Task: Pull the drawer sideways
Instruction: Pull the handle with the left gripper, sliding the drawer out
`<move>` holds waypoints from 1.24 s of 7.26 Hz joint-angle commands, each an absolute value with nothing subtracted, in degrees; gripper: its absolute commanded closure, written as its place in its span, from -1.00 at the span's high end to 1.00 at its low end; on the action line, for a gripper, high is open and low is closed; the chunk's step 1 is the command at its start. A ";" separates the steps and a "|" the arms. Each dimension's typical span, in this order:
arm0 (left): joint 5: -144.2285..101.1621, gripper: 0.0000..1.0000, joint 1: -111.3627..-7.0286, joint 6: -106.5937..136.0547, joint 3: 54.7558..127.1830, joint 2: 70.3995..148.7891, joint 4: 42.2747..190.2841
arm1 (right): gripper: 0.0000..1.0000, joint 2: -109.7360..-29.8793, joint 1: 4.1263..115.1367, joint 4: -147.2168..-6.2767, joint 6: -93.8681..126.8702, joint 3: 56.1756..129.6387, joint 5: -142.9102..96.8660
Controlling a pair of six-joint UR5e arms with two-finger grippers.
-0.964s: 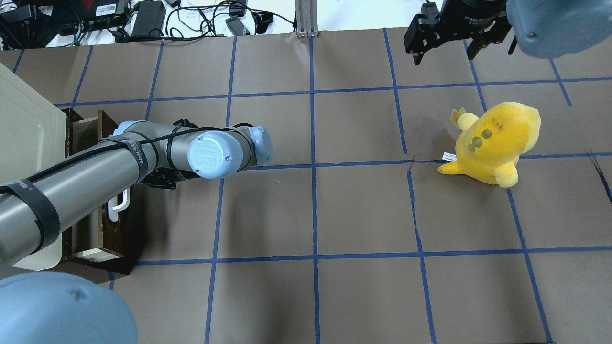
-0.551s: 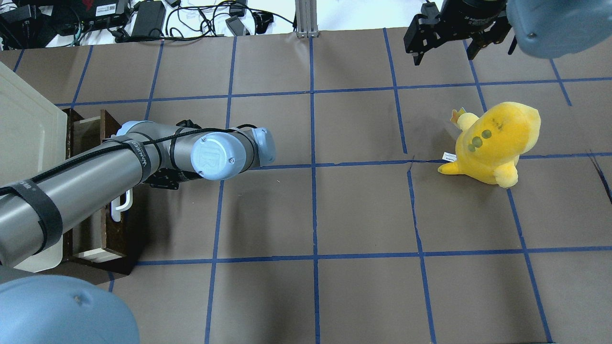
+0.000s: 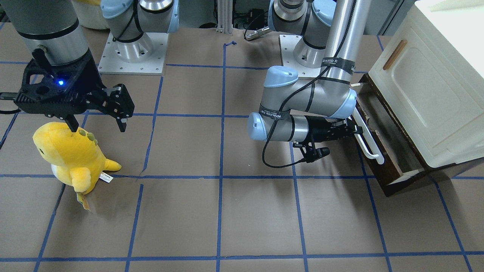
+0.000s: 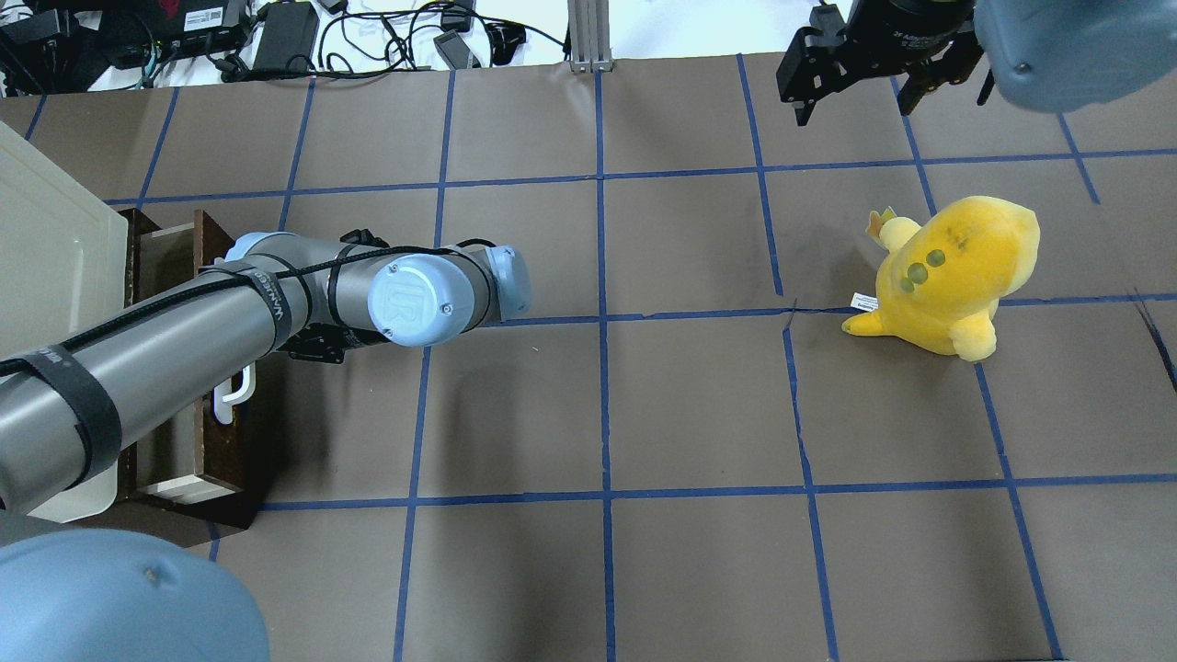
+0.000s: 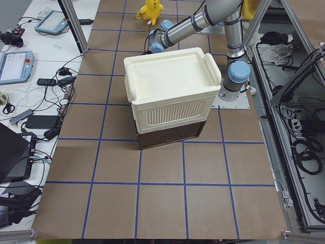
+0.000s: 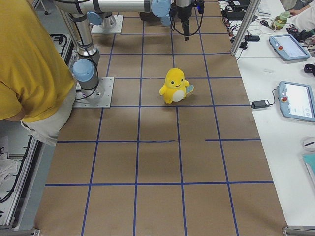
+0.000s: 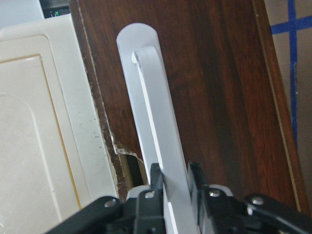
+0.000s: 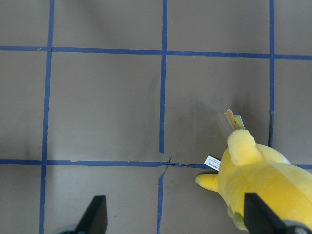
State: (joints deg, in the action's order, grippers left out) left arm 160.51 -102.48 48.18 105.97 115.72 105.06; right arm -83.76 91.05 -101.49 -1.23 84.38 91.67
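Overhead exterior: "UR" cap (image 4: pixel 409 303) near drawer (image 4: pixel 216 460)

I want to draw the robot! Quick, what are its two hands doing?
Left gripper: shut on the drawer's white handle.
Right gripper: open, holding nothing.

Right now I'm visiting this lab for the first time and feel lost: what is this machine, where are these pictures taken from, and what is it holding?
The machine is a two-armed robot at a table. Fixed cameras look from above, from across the table and from each end; one small camera rides on each wrist. The left end effector is shut on the white handle of a brown drawer under a cream cabinet. The right end effector hangs open near a yellow plush toy, holding nothing.
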 commanded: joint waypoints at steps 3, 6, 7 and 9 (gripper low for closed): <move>160.49 -0.52 -102.48 48.25 106.00 115.66 105.38 | 1.00 -83.76 91.05 -101.51 -1.23 84.37 91.67; 160.22 -0.55 -102.65 48.34 106.00 115.75 105.29 | 1.00 -83.76 91.05 -101.51 -1.23 84.37 91.67; 160.31 -0.56 -102.66 48.25 106.00 115.75 105.38 | 1.00 -83.76 91.05 -101.51 -1.23 84.37 91.67; 160.49 -0.57 -103.44 48.16 106.00 115.84 105.55 | 1.00 -83.76 91.05 -101.51 -1.23 84.37 91.67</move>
State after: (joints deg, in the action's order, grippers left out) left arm 160.38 -102.86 48.25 106.00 115.78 105.41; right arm -83.76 91.05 -101.51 -1.23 84.37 91.67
